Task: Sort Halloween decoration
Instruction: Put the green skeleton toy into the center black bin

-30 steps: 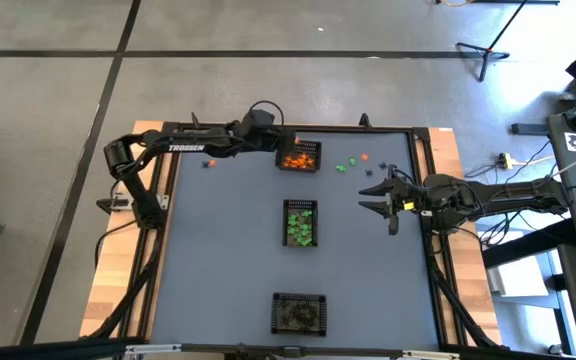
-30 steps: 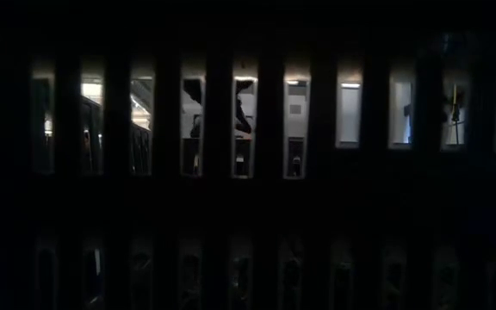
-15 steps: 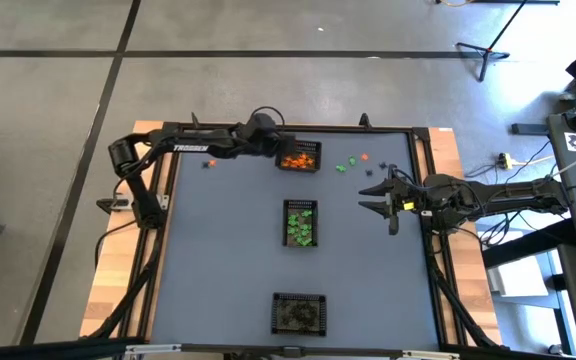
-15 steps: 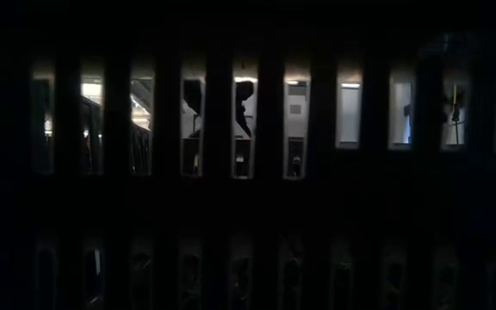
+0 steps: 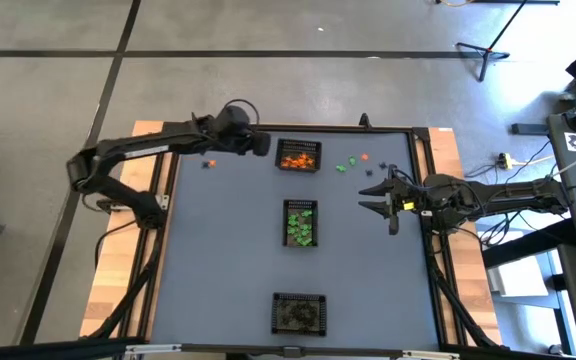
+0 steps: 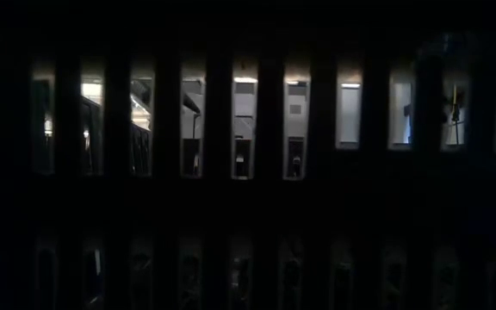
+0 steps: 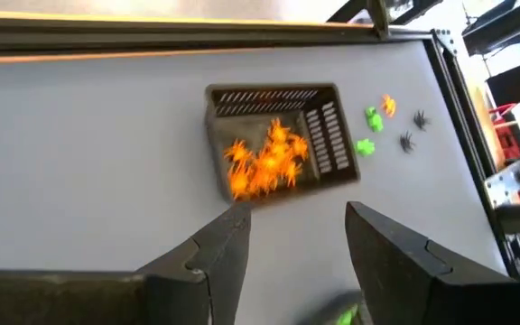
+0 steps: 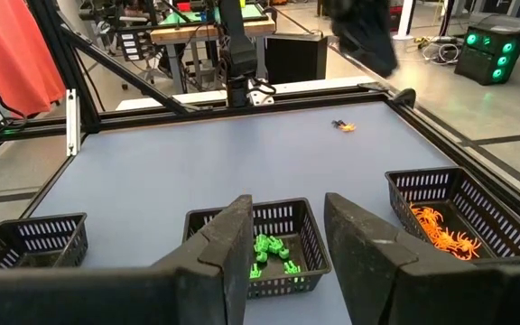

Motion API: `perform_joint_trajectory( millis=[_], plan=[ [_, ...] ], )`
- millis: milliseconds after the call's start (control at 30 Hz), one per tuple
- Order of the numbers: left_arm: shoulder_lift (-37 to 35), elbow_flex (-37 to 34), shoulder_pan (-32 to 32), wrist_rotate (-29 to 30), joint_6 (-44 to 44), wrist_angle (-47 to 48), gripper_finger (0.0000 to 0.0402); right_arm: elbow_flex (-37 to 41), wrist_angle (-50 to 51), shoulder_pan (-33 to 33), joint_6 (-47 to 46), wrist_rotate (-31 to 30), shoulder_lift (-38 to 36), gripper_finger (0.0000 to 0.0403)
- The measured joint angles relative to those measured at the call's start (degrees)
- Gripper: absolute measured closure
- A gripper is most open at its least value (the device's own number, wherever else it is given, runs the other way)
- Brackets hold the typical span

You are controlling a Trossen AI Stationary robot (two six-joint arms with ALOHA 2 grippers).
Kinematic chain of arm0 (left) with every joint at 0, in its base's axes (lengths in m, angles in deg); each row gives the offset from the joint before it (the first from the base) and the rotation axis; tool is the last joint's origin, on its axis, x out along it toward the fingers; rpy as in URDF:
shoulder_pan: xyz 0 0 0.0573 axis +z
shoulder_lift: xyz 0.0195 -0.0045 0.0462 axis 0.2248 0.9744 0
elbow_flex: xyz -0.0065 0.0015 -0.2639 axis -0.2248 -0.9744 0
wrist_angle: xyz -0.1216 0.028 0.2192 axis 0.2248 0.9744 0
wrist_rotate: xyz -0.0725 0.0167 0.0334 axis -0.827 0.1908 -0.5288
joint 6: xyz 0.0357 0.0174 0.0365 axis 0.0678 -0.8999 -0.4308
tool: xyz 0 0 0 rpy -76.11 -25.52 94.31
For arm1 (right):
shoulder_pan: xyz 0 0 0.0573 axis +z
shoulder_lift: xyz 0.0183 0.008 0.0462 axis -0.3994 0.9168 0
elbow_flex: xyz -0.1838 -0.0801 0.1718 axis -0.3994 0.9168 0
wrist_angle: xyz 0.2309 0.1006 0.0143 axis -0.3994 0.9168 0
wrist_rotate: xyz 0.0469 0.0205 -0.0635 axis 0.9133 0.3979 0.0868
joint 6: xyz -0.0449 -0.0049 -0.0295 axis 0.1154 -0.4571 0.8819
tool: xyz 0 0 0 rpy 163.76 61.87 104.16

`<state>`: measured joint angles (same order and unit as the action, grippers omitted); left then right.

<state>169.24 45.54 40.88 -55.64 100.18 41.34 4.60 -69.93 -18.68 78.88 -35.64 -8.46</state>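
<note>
From above, the left gripper (image 5: 264,146) hangs spread and empty beside the far-edge basket (image 5: 299,157) of orange trinkets (image 5: 296,158); the right gripper (image 5: 372,199), also spread, waits near the right edge. The left wrist view resolves loose green, orange and black trinkets (image 7: 388,122) beyond that basket. The low view is nearly all dark, its subject unreadable.

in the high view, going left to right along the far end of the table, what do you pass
left gripper → basket of orange trinkets → loose green trinkets → loose orange trinket → right gripper, open, set a little nearer
</note>
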Motion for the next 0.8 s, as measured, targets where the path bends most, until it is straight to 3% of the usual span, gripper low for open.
perform_joint_trajectory(
  millis=[233, 433, 800],
  plan=[
    [-8.2, 0.0, -3.0, -0.5, 0.3, 14.7, 0.0226, 0.0, -0.1, 0.0, 0.0, 0.0, 0.0, 0.0265],
    [-9.3, 0.0, -6.6, -2.6, 0.5, 23.8, 0.0226, 0.0, 0.0, 0.0, -0.1, 0.0, 0.0, 0.0265],
    [-8.2, 0.0, -13.1, -3.2, 0.5, 27.0, 0.0226, 0.0, -2.8, 0.0, -0.2, -0.6, 0.0, 0.0265]
  ],
)
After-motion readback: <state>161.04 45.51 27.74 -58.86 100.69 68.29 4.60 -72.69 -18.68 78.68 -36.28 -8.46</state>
